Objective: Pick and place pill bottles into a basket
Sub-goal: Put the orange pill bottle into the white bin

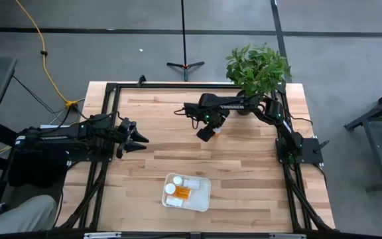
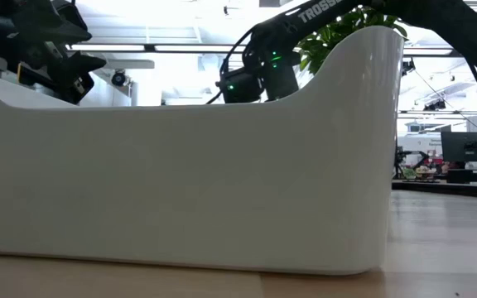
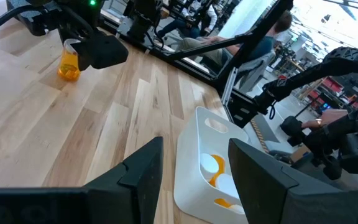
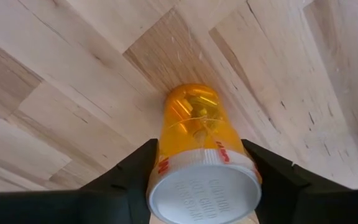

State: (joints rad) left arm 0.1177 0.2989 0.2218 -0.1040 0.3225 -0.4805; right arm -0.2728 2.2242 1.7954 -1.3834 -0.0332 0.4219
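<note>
Wooden table (image 1: 244, 192) of pale planks, framed by black rails, carries both arms, a basket and a potted plant (image 1: 258, 68); grey floor surrounds it, with a yellow cable (image 1: 37, 41) beyond the left arm.

Right gripper (image 1: 209, 131), reaching from the plant corner toward the table's middle, is closed on a pill bottle (image 4: 197, 143). In the right wrist view its two fingers (image 4: 132, 177) press the bottle from either side just below the white cap (image 4: 202, 191), which faces the camera; the orange body points away toward the planks, pills visible inside. The left wrist view shows the same bottle (image 3: 69, 61) hanging beneath the gripper (image 3: 86, 50), its base close to the wood; whether it touches cannot be told.

Basket (image 1: 203, 196), a white tray, lies well apart from that gripper, toward the table's near edge. It holds bottles: white caps (image 1: 176, 179) and an orange body (image 1: 182, 193) show from above, and the left wrist view shows a cap (image 3: 211, 164) against orange inside the rim (image 3: 185, 158). Their exact number cannot be told.

Left gripper (image 1: 136, 139) waits over the table's left side, fingers spread and holding nothing; the basket lies ahead of it, between its two fingers (image 3: 143, 171) as its own camera sees them.

Low view is filled by the basket's white wall (image 2: 189, 182), with both arms (image 2: 263, 66) above its rim.

A grey sleeve or leg (image 1: 15, 216) of a person shows at the frame's lower left corner, off the table.
</note>
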